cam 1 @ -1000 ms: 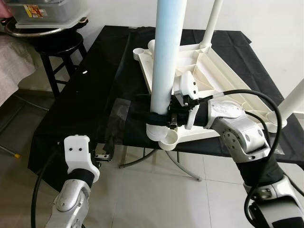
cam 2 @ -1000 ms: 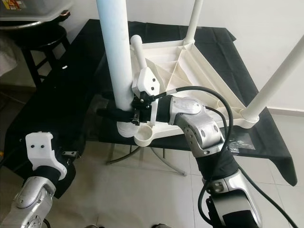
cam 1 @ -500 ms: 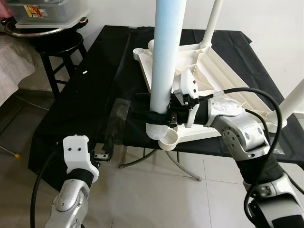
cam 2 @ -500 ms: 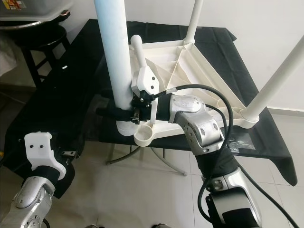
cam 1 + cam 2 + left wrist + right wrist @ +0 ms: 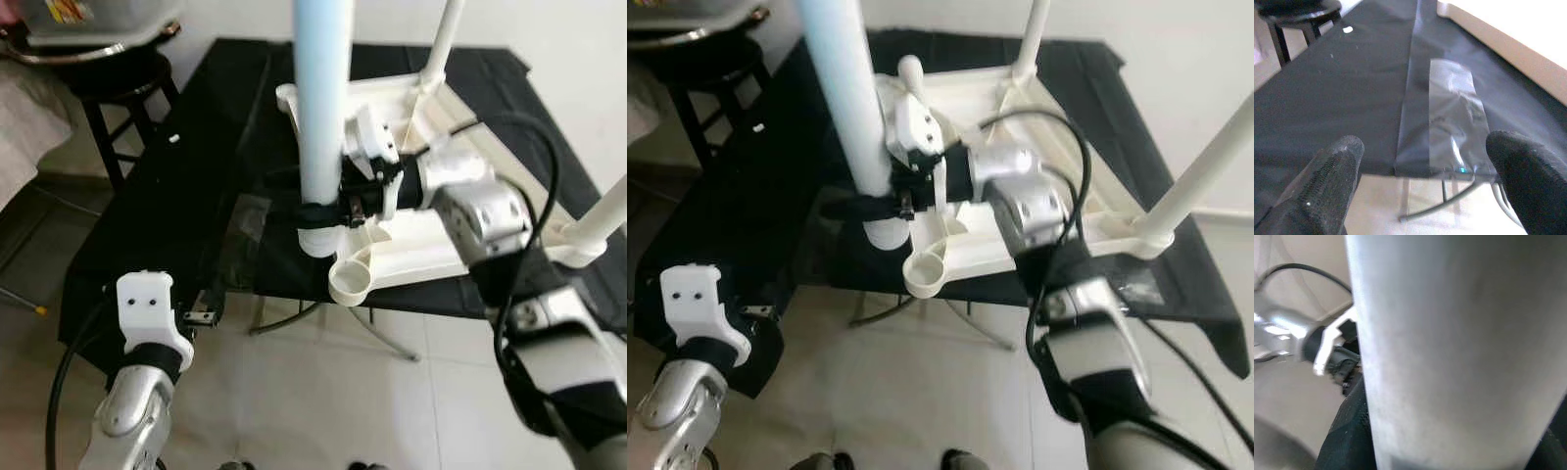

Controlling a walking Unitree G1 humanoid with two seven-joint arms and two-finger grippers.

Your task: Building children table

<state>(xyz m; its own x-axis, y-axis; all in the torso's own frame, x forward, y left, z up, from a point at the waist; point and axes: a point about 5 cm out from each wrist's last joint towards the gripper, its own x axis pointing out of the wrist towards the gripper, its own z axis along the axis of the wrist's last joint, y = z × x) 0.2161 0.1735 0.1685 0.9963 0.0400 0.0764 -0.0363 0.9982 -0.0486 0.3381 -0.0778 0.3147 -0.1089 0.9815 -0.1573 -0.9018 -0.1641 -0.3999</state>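
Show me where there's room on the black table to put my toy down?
The bare spot is the left side of the black table, between the stool and the white tabletop lying upside down. The right side is crowded: that tabletop covers it, its legs stick up, and the right gripper clamps the near leg. The left gripper waits open by the front edge.

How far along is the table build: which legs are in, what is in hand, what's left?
Done: two white legs stand in far corner sockets of the upturned tabletop. In hand: the right gripper is shut on the pale blue leg, held upright near the front edge, beside the empty near socket. Left: seating that leg; a back corner post looks legless. The left gripper is open, idle.
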